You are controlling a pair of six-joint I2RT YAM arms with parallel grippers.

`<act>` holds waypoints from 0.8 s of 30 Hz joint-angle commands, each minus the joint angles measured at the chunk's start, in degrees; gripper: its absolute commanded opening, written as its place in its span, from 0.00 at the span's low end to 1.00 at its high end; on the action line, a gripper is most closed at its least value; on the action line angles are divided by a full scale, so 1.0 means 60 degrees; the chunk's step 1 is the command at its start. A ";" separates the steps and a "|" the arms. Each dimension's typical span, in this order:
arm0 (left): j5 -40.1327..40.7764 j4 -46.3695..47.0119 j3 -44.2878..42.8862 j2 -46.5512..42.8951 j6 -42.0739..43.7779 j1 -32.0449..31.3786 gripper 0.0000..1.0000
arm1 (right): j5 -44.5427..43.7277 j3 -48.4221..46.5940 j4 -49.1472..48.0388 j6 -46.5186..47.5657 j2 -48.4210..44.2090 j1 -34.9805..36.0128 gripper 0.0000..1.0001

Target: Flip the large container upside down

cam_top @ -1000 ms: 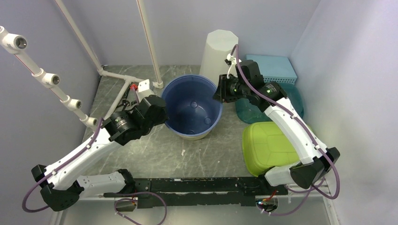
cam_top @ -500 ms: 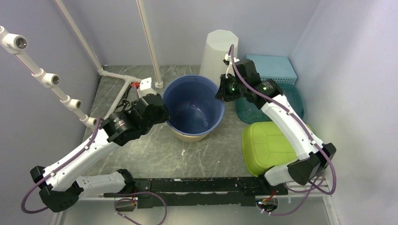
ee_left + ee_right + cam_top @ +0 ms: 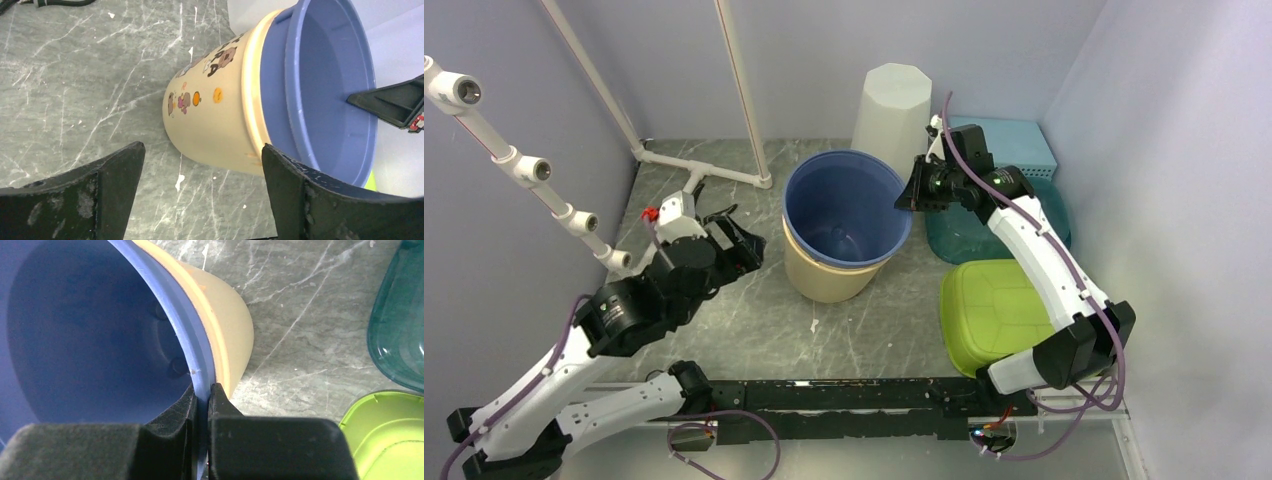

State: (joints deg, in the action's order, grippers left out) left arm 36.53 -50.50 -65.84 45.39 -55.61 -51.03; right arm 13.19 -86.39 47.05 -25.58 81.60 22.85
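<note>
Well, from above we see the bucket (image 3: 844,215) leaning on the table (image 3: 724,320), mouth up and not yet turned over. The right gripper (image 3: 911,195) bites its rim, one jaw inside the wall and one outside, which we judge is what tips it. The left gripper (image 3: 739,245) hangs on the opposite side with its jaws spread, the bucket beyond their tips and untouched. A green lid (image 3: 994,315) lies nearer the arm bases than the right jaws, apart from the bucket.

From the left wrist we look between two wide-apart left fingers (image 3: 115,190). The bucket stands ahead of them, its tan side with cartoon prints facing us and its base down on the table. Nothing sits between them. We judge they are spread to take the lower wall for the flip.

From the right wrist the right fingers (image 3: 220,405) are clamped tight on the blue rim, with the tan outer wall just right of them and the hollow to their left. We think a rim hold alone could slip as the weight swings.
</note>
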 commanded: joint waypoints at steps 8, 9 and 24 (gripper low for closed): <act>-0.1445 0.1024 0.0798 0.0711 0.0706 -0.0006 0.94 | 0.1120 0.0479 -0.1702 -0.0995 -0.0585 -0.0117 0.00; -0.1632 0.1190 0.0836 0.0818 0.0708 -0.0007 0.94 | 0.1124 0.0509 -0.1714 -0.1010 -0.0610 -0.0117 0.00; -0.2035 0.3657 0.2724 -0.1223 0.0483 0.0099 0.94 | 0.1369 0.0603 -0.1810 -0.1066 -0.0781 -0.0116 0.00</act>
State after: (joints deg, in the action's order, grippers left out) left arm 24.49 -33.10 -50.74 40.27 -51.99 -50.72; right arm 15.64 -81.97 42.65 -28.73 79.72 21.85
